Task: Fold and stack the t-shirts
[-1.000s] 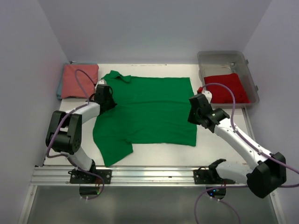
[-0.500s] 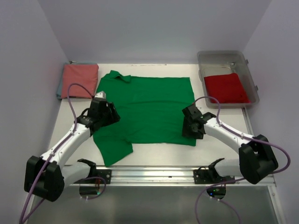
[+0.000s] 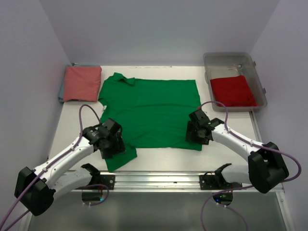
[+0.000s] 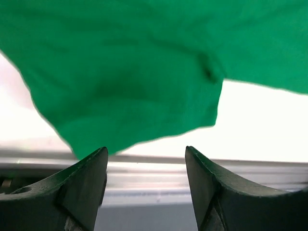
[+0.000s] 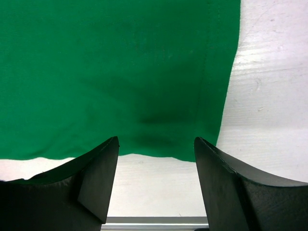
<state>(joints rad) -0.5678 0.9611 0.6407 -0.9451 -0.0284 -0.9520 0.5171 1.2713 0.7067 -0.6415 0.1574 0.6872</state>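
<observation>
A bright green collared t-shirt [image 3: 151,110] lies spread flat mid-table, collar toward the far left. My left gripper [image 3: 113,147] hovers open over its near-left sleeve; in the left wrist view the sleeve [image 4: 134,72] lies just beyond my open, empty left gripper [image 4: 145,150]. My right gripper [image 3: 195,135] is open above the near-right hem corner, and the right wrist view shows the hem [image 5: 110,72] ahead of the empty right gripper [image 5: 156,139]. A folded salmon-pink shirt [image 3: 82,83] sits at the far left. A red shirt [image 3: 233,90] lies in a bin.
The clear plastic bin [image 3: 228,55] stands at the far right. An aluminium rail [image 3: 154,180] runs along the near edge, seen close under the left fingers as the rail [image 4: 154,173]. Pale walls close in the table on three sides.
Both grippers went from shut to open. The left arm swung from the shirt's far-left shoulder down to the near sleeve. The right arm drew back to the near-right hem corner.
</observation>
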